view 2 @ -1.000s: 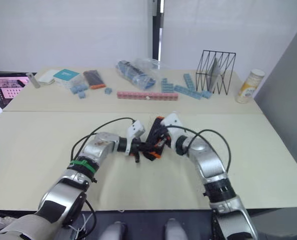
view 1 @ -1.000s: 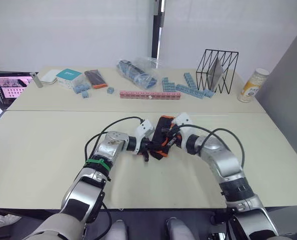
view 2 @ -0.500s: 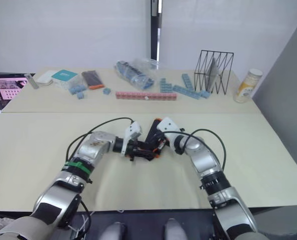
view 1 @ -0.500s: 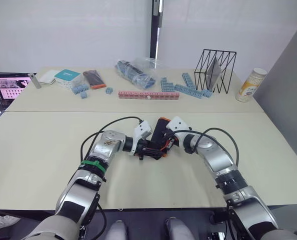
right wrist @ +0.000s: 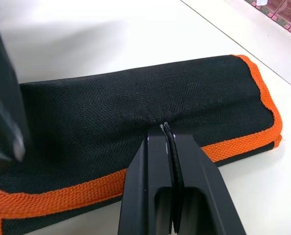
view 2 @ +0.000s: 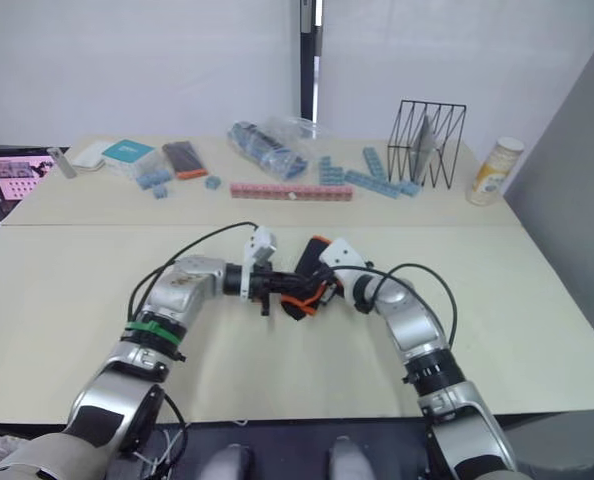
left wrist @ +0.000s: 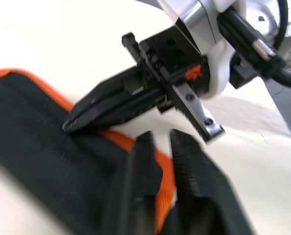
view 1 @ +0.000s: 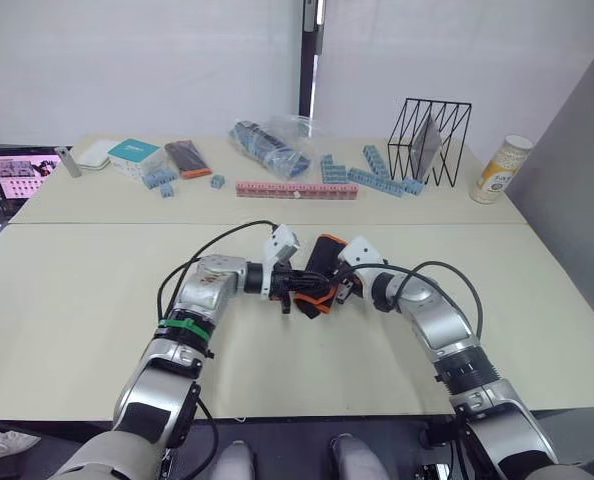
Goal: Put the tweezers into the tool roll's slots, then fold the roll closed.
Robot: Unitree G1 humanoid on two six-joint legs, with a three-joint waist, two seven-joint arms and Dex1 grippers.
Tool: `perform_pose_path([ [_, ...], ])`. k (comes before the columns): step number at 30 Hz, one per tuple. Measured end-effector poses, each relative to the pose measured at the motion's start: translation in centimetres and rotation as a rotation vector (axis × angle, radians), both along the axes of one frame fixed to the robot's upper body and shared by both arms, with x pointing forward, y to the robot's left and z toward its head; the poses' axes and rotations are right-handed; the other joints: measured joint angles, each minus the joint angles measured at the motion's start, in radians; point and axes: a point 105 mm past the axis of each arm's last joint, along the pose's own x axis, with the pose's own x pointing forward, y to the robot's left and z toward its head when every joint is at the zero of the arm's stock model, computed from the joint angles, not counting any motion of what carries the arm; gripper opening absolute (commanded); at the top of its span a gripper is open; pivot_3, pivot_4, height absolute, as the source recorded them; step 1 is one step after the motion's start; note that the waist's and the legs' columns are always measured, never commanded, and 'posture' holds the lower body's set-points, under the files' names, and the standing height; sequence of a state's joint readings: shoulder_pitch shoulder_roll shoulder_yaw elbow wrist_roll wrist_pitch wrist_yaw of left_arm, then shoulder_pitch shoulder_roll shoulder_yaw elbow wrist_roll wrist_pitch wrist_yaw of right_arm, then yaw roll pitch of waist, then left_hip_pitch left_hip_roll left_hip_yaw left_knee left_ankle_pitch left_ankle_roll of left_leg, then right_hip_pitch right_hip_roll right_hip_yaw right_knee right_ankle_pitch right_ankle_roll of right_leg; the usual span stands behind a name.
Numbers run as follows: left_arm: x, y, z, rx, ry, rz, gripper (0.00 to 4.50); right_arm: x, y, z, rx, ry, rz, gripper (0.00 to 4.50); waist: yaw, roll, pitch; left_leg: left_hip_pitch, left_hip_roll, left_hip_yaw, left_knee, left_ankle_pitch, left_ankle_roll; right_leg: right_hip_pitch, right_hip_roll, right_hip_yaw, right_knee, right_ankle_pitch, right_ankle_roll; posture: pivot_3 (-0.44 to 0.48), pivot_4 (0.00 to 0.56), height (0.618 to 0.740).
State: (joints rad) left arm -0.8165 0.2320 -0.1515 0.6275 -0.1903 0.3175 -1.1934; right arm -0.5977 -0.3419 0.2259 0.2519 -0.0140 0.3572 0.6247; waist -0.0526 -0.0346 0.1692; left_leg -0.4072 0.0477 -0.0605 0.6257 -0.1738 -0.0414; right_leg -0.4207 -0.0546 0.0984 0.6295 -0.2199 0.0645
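No words to read

The yellow can (view 1: 503, 170) and the teal box (view 1: 137, 151) have marks on them, but they are too small to read.

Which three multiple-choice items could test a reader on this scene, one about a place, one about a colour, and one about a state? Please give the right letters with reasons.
1. Where does the tool roll lie?
A. between the two grippers on the near table
B. inside the wire rack
C. beside the yellow can

2. What colour is the roll's trim?
A. blue
B. orange
C. white

3. What state is the right gripper in?
A. wide open above the roll
B. shut on the roll's black fabric
C. holding a blue block

Answers:
1 A, the left gripper and the right one meet at it.
2 B, an orange edge runs along the black cloth.
3 B, the fabric puckers at its closed tips.
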Motion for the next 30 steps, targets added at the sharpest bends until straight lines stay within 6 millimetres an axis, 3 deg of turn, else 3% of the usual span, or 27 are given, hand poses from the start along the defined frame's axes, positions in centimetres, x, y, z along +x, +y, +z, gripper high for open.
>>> perform_pose_path([
  [4, -0.1, 0.2, -2.9, 0.145, 0.012, 0.003, 0.03, -0.5, 0.6, 0.1, 0.072, 0.007, 0.032, 0.00, -0.012, 0.000, 0.000, -0.001, 0.000, 0.000, -0.001, 0.000, 0.000, -0.001, 0.000, 0.000, 0.000, 0.000, 0.000, 0.000, 0.150, 0.737],
  [17, -0.1, 0.4, -3.1, 0.191, -0.027, -0.010, 0.03, -0.6, 2.5, -0.5, 0.225, 0.036, 0.117, 0.00, -0.020, 0.000, 0.000, 0.001, 0.000, 0.000, -0.001, 0.000, 0.000, 0.000, 0.000, 0.000, 0.000, 0.000, 0.000, 0.000, 0.150, 0.737],
  [23, -0.2, 1.3, -3.4, 0.198, -0.011, 0.013, 0.03, 2.9, 2.3, -0.9, 0.171, 0.039, 0.046, 0.00, -0.038, 0.000, 0.000, 0.014, 0.000, 0.000, -0.001, 0.000, 0.000, 0.012, 0.000, 0.000, 0.000, -0.001, -0.003, 0.000, 0.150, 0.737],
  [26, -0.4, 1.6, -3.5, 0.198, -0.001, 0.018, 0.03, 5.1, 0.9, -0.8, 0.129, 0.037, -0.084, 0.00, -0.046, 0.000, 0.000, 0.019, 0.000, 0.000, -0.002, 0.000, 0.000, 0.019, 0.000, 0.000, -0.001, -0.005, -0.008, 0.000, 0.150, 0.737],
  [30, -0.6, 1.9, -3.5, 0.197, 0.003, 0.026, 0.03, 6.2, 0.0, -0.8, 0.112, 0.042, -0.168, 0.00, -0.048, 0.001, 0.000, 0.019, 0.000, -0.001, -0.003, 0.000, 0.000, 0.019, 0.000, 0.000, -0.001, -0.005, -0.008, 0.000, 0.150, 0.737],
])
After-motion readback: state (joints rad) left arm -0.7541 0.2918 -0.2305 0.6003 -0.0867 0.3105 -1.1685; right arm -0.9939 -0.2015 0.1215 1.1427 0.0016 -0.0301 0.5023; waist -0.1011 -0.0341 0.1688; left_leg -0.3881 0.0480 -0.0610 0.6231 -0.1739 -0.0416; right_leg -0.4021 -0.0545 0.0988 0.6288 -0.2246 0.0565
